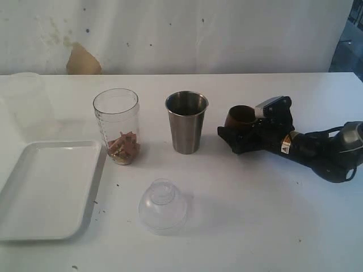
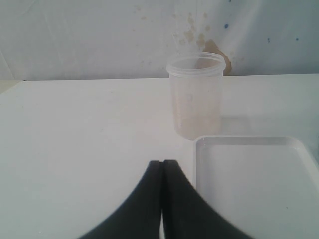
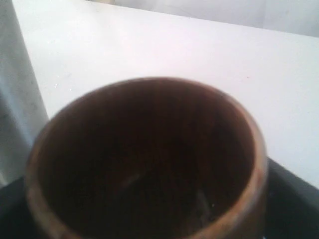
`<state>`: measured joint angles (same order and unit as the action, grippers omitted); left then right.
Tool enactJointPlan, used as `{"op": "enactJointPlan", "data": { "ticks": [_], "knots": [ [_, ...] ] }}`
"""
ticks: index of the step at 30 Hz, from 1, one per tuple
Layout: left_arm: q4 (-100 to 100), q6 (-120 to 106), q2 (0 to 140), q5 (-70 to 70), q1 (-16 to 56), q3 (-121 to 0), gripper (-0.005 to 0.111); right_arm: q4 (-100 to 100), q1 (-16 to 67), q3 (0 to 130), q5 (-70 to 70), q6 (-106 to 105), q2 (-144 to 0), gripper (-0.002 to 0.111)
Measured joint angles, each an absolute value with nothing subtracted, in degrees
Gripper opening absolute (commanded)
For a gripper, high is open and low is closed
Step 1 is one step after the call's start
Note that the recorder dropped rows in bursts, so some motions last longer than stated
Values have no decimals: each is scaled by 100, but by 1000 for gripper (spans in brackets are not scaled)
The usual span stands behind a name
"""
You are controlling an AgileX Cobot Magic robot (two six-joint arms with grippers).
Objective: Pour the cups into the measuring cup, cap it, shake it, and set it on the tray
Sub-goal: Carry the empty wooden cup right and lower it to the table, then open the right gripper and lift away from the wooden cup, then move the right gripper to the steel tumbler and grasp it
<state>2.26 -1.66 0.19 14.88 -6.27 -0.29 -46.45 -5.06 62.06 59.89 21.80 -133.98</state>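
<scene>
My right gripper (image 1: 245, 126) has its jaws on both sides of the round, reddish-brown wooden cup (image 1: 240, 116) at the right; whether they press it or stand free, I cannot tell. My left gripper (image 2: 162, 172) is closed and idle near the white tray (image 1: 45, 190). The clear measuring cup (image 1: 116, 122), uncapped for pouring, stands left of the brushed-steel tumbler (image 1: 186, 122), with its domed lid (image 1: 163, 205) nearer.

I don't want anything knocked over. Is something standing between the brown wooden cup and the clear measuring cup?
Yes. The steel tumbler stands upright between the wooden cup and the measuring cup. Going straight across would probably bump it, so lifting over seems safer.
</scene>
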Motion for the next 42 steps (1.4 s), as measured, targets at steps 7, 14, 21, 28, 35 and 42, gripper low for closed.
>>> {"op": "enactJointPlan", "data": {
  "ticks": [7, 14, 21, 28, 35, 42],
  "knots": [
    [226, -166, 19, 1488, -627, -29, 0, -4621, -506, 6230, 5989, 2180, -13245, 86],
    [226, -166, 19, 1488, -627, -29, 0, -4621, -506, 6230, 5693, 2336, -12600, 85],
    [226, -166, 19, 1488, -627, -29, 0, -4698, -506, 6242, 5397, 3216, -11169, 78],
    [226, -166, 19, 1488, -627, -29, 0, -5061, -506, 6263, 4669, 3712, -9706, 74],
    [226, -166, 19, 1488, -627, -29, 0, -6682, -461, 6263, 3977, 6225, -8912, 74],
    [226, -166, 19, 1488, -627, -29, 0, -7899, 355, 6263, 3976, 6750, -8993, 75]
  ]
}}
